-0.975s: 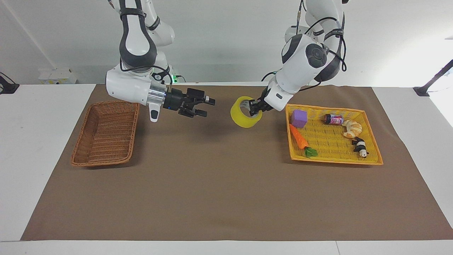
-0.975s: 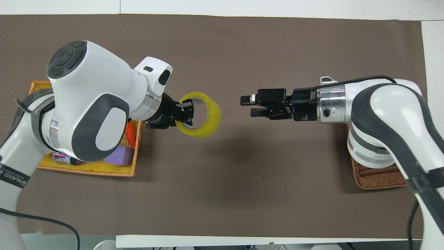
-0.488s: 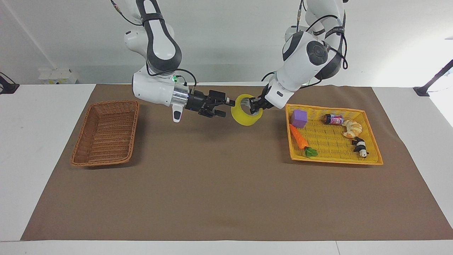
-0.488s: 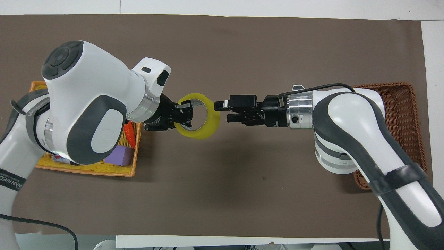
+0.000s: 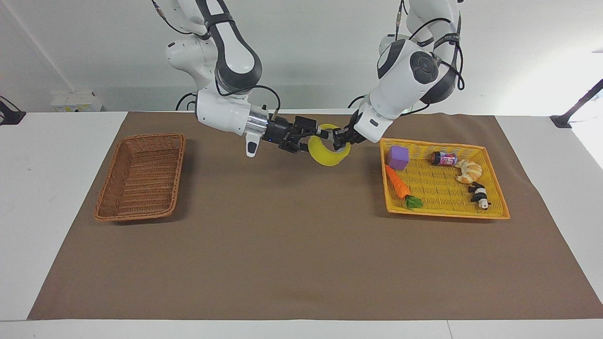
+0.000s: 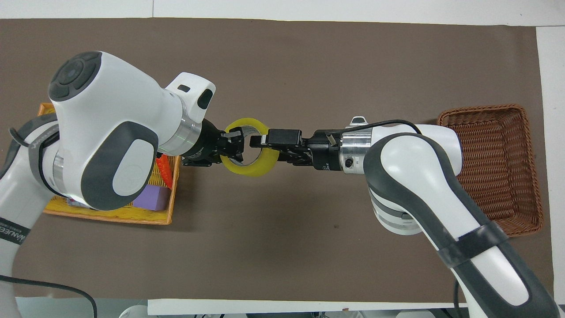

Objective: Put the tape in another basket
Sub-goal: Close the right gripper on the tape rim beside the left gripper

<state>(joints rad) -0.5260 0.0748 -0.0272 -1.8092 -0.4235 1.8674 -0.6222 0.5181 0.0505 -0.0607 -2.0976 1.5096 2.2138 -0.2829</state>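
Observation:
The yellow tape (image 5: 328,156) hangs in the air over the brown mat, beside the yellow tray's end. My left gripper (image 5: 340,140) is shut on the roll's rim on the tray's side; it also shows in the overhead view (image 6: 236,148). My right gripper (image 5: 316,136) is open and straddles the other side of the roll, one finger inside the ring, as the overhead view (image 6: 260,145) shows on the tape (image 6: 260,166). The brown wicker basket (image 5: 115,169) stands empty at the right arm's end of the table and shows in the overhead view (image 6: 485,108) too.
A flat yellow woven tray (image 5: 443,214) at the left arm's end holds a purple cube (image 5: 398,157), a carrot (image 5: 398,182), a small can (image 5: 444,158), a croissant (image 5: 468,170) and a toy panda (image 5: 479,194). A brown mat (image 5: 282,245) covers the table.
My right gripper has moved from beside the brown basket across to the tape and now straddles its rim. My left gripper has kept hold of the tape, almost still.

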